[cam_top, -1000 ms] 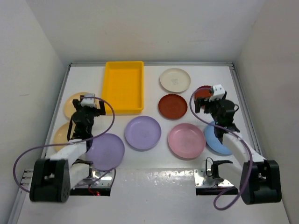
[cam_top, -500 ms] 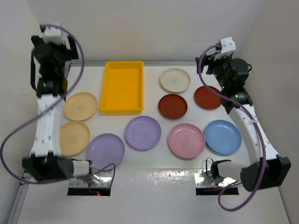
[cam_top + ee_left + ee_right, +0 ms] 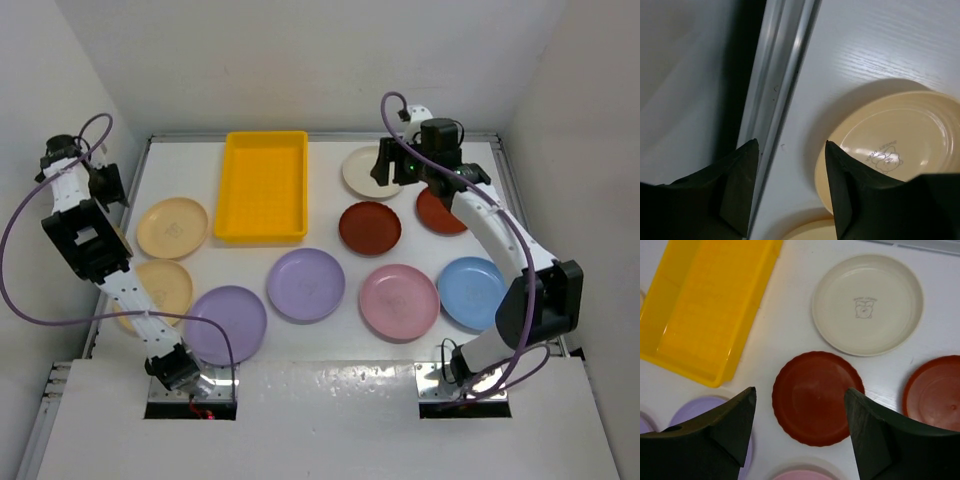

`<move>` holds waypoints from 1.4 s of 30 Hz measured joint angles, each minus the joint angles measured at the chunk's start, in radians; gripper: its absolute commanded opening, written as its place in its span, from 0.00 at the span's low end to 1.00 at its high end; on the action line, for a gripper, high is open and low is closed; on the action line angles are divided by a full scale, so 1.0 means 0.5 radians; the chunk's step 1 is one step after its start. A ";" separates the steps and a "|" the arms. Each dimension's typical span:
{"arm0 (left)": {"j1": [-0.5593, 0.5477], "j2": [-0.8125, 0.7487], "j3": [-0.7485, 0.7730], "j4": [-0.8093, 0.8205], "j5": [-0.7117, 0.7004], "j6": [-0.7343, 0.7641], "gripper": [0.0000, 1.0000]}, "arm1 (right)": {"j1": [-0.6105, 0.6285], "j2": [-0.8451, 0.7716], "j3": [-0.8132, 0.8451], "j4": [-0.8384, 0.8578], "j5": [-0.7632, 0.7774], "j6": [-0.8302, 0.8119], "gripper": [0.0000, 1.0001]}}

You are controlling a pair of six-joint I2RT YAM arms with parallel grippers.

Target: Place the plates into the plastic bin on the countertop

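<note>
Plates (image 3: 306, 284), nine in all, lay flat and apart on the countertop (image 3: 320, 215). None was in the yellow bin (image 3: 263, 237), which stood empty toward the far left. Above the brown-red plate (image 3: 817, 397) hung the right gripper (image 3: 799, 405), fingers spread wide and holding nothing. The cream plate (image 3: 867, 304) lay just beyond it, the bin off to its left. The left gripper (image 3: 791, 150), fingers likewise apart and empty, pointed down by the rail (image 3: 785, 75) at the left edge, beside a tan plate (image 3: 895, 145). Step judged to be the right arm's reach for the brown-red plate. To do it well, come down at the rim rather than the centre, one finger outside and one inside the shallow wall. Pinch, lift clear, then swing left to the bin without nudging the cream plate. Half a second before, both wrists stood higher toward the back corners. The right had since swung left and lower; the left had dropped to the rail. Plates and bin were unmoved.
</note>
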 measured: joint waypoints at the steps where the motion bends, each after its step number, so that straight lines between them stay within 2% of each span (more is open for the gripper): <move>1: 0.012 0.035 -0.007 -0.008 0.016 0.004 0.56 | 0.023 0.021 0.023 -0.034 0.005 0.007 0.69; 9: 0.029 0.058 -0.267 0.098 0.262 0.025 0.59 | 0.166 0.113 0.140 -0.200 0.053 0.018 0.68; 12: 0.032 0.058 -0.397 0.159 0.243 0.031 0.54 | 0.215 0.185 0.248 -0.261 0.060 0.009 0.70; 16: 0.059 0.048 -0.529 0.237 0.246 0.031 0.43 | 0.285 0.314 0.471 -0.372 0.077 -0.060 0.72; 17: 0.063 0.043 -0.543 0.260 0.256 0.027 0.33 | 0.303 0.344 0.531 -0.398 0.087 -0.082 0.72; 19: 0.067 0.040 -0.564 0.288 0.282 0.017 0.22 | 0.340 0.378 0.616 -0.411 0.106 -0.132 0.73; 20: 0.066 0.040 -0.570 0.298 0.290 0.011 0.09 | 0.359 0.383 0.642 -0.414 0.112 -0.158 0.73; 21: 0.066 0.039 -0.575 0.307 0.301 0.005 0.03 | 0.372 0.383 0.661 -0.414 0.120 -0.175 0.74; 22: 0.067 0.031 -0.575 0.304 0.322 -0.006 0.00 | 0.382 0.383 0.671 -0.409 0.125 -0.191 0.74; 27: 0.073 0.017 -0.498 0.292 0.380 -0.084 0.00 | 0.425 0.370 0.632 -0.354 0.148 -0.263 0.75; 30: 0.088 0.014 -0.328 0.278 0.391 -0.144 0.00 | 0.425 0.331 0.535 -0.305 0.169 -0.282 0.75; 36: 0.051 -0.243 -0.179 0.572 0.394 -0.309 0.00 | 0.424 0.237 0.376 -0.253 0.217 -0.301 0.75; 39: -0.081 -0.391 -0.072 0.672 0.452 -0.397 0.00 | 0.424 0.200 0.334 -0.224 0.230 -0.301 0.75; 42: -0.332 -0.430 0.061 0.825 0.541 -0.480 0.00 | 0.424 0.178 0.293 -0.195 0.257 -0.299 0.75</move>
